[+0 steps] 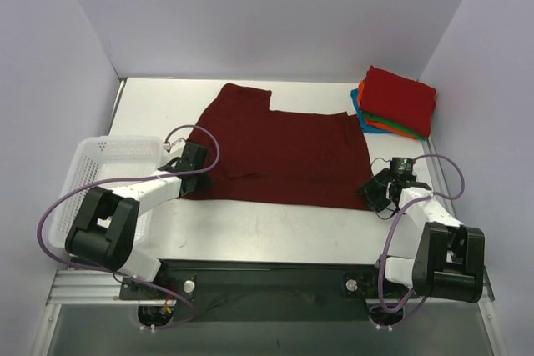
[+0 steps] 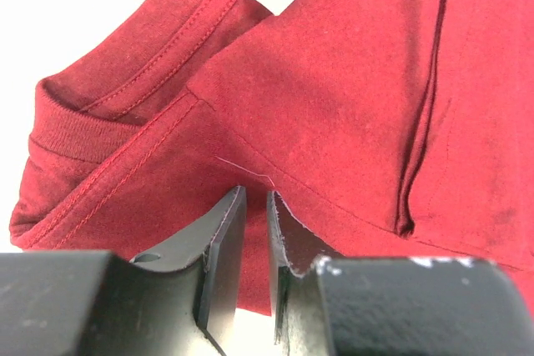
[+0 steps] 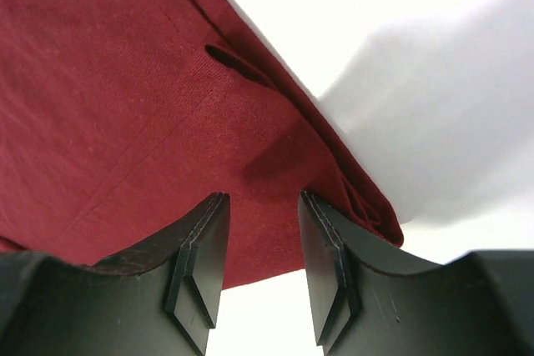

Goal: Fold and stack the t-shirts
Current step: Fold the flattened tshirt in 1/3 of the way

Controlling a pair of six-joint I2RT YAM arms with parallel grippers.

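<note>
Centrally on the table (image 1: 275, 227) lies a dark maroon shirt (image 1: 284, 156), spread flat and partly folded. Its left part reaches farther back than the rest, leaving a square notch along the far edge. The left wrist view shows stitched seams, a ribbed collar band bunched at the left, and a crease running down the cloth on the right.

At the far right corner, well apart from the shirt's near edge, sits a stack (image 1: 399, 102) of folded shirts. Bright red is on top, with orange, green and blue edges showing beneath.

At the shirt's near left corner is the left gripper (image 2: 254, 198), its jaws only a thin slit apart at the cloth's edge. Whether they pinch any fabric cannot be told.

At the near right corner is the right gripper (image 3: 263, 198), its jaws clearly parted. The shirt's corner lies flat between and beyond the tips, with nothing held.

The table is white and smooth. A white mesh basket (image 1: 108, 156) stands at its left edge, beside the left arm. Plain pale walls (image 1: 275, 14) close in the back and both sides.
</note>
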